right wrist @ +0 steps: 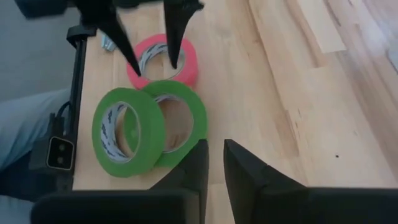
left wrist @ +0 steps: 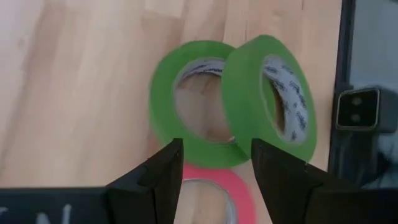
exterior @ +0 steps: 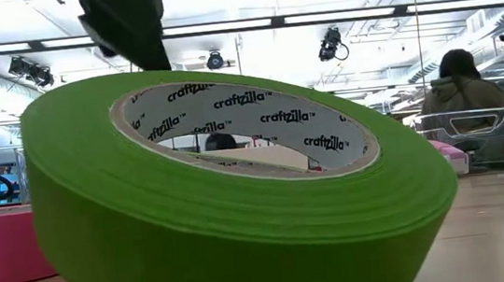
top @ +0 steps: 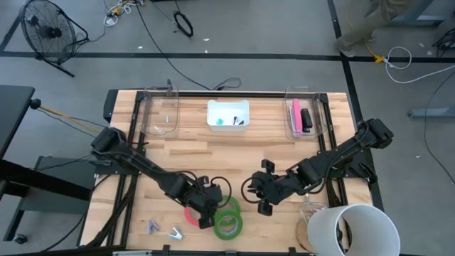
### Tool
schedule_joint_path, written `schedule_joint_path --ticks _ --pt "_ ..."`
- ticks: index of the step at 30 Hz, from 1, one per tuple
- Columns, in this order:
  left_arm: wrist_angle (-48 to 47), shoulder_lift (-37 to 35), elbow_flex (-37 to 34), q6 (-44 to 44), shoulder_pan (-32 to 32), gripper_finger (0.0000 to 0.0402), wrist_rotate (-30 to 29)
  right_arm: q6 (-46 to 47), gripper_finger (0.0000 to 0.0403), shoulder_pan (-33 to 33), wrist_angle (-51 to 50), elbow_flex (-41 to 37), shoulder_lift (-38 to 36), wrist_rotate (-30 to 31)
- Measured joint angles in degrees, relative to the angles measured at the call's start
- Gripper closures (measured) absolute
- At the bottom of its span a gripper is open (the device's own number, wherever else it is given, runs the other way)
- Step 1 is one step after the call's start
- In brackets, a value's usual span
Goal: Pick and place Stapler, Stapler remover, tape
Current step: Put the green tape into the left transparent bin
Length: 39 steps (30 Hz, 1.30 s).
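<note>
My left gripper (left wrist: 214, 165), fingers spread and empty, hangs over the red-pink tape (right wrist: 163, 59). Just beside it lie a flat green roll (right wrist: 180, 121) and a tilted green roll (left wrist: 268, 96). My right gripper (right wrist: 211, 162), fingers narrow, waits nearby. No roll is placed yet.

Overhead camera straight down; low camera level, close against a green tape roll (exterior: 239, 199); wrist cameras sharing it.
</note>
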Motion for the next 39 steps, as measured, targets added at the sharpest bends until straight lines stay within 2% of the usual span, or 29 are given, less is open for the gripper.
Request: schedule_joint_path --ticks 9,17,21,25,30,39 --pt "1.6 3.8 0.0 -5.1 0.0 0.0209 0.5 0.1 0.0355 0.0 0.0 0.0 0.0 1.6" --pt "6.9 4.1 0.0 -3.7 0.0 0.0209 4.1 0.0 0.0355 0.0 0.0 0.0 0.0 2.5" --pt "4.5 4.1 0.0 -2.2 0.3 0.0209 3.0 1.2 0.0355 0.0 0.2 -0.1 0.0 1.1" --pt "0.3 4.1 0.0 -2.3 1.4 0.0209 0.9 1.7 0.0355 0.5 6.2 -3.8 0.6 -3.4" --pt "-1.7 4.1 0.0 -2.3 2.4 0.0209 0.9 3.2 0.0355 2.0 15.7 -9.0 3.8 -5.3" --pt "-2.2 4.1 0.0 -0.9 3.5 0.0209 0.0 3.8 0.0355 2.3 27.1 -10.1 11.9 -8.4"
